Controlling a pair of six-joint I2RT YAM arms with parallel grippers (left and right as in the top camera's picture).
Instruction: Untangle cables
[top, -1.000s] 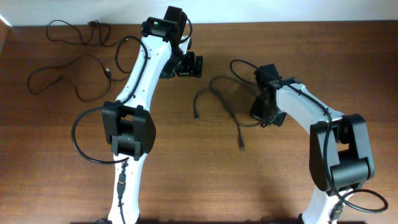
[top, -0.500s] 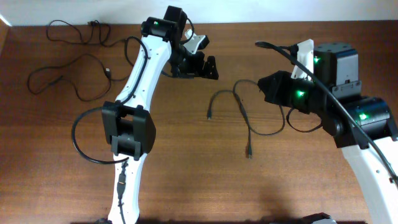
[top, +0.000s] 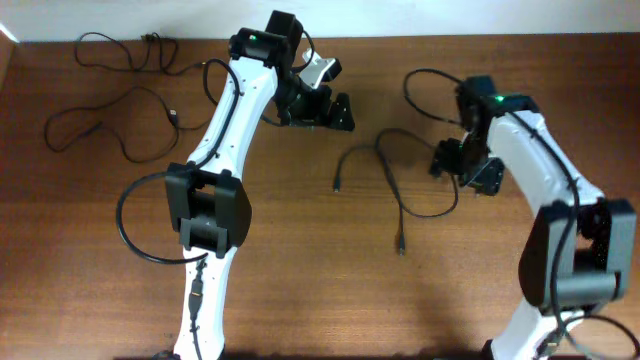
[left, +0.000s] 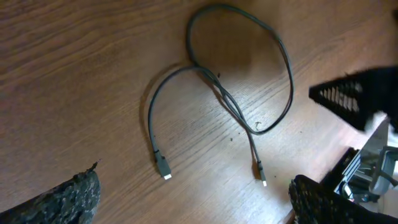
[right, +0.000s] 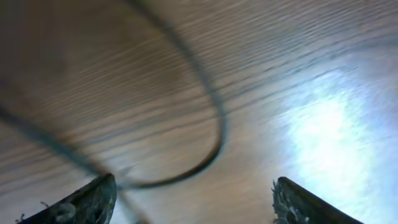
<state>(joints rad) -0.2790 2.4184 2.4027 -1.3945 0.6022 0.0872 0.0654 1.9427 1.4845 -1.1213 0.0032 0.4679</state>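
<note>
**Centre cable – opening the loop**

Left gripper (top: 322, 106) hung over the far middle of the wooden table (top: 320, 300), fingers spread wide, nothing between them. To its right the centre cable (top: 390, 180) lay on the wood, well apart from the other two cables. In the left wrist view it crossed itself once near the middle and closed into a loop. Right gripper (right: 193, 202) hovered low over the right side of that loop, fingers also spread and pinching nothing. The right wrist view was blurred, but showed the strand curving on the table below.

Judgement on technique:
- The left gripper should either hold back or pin the strand beside the crossing.
- The right gripper should come straight down on a single strand, away from the crossing, so it pinches one strand and not two.
- It should then draw slowly rightward until the loop opens.
- The cord is thin and limp, so a shallow pinch would probably slip.

Count, left to right:
- Three cables: the far-left cable (top: 150, 40), the left cable (top: 175, 115), and the centre cable.
- Two plug ends visible on the centre cable.
- Two arms, each with one gripper.
</note>
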